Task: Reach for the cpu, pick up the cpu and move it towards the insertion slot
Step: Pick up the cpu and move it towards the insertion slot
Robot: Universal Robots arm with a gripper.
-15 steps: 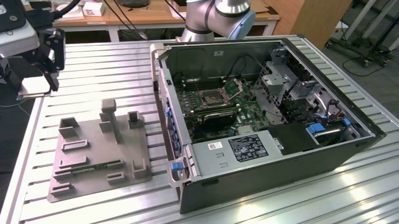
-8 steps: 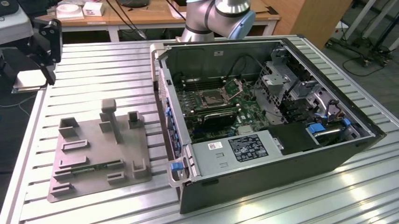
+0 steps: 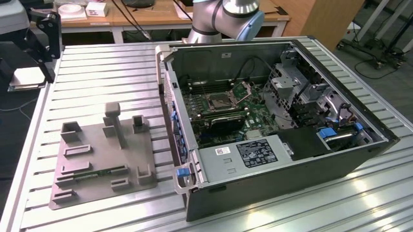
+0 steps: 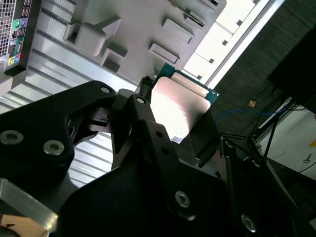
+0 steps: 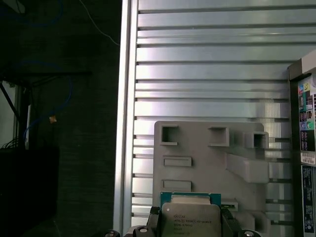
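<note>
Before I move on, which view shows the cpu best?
The first wrist view: the cpu faces the camera squarely, clamped between the fingers. The second wrist view shows the cpu tilted and partly behind the fingers. In the exterior view it is probably the small pale plate at the far left.

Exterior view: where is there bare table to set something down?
Bare ribbed table lies between the grey tray and the far edge, and in front of the computer case at the exterior view's right. Inside the case, around the insertion slot, it is crowded. The gripper holds the cpu.
</note>
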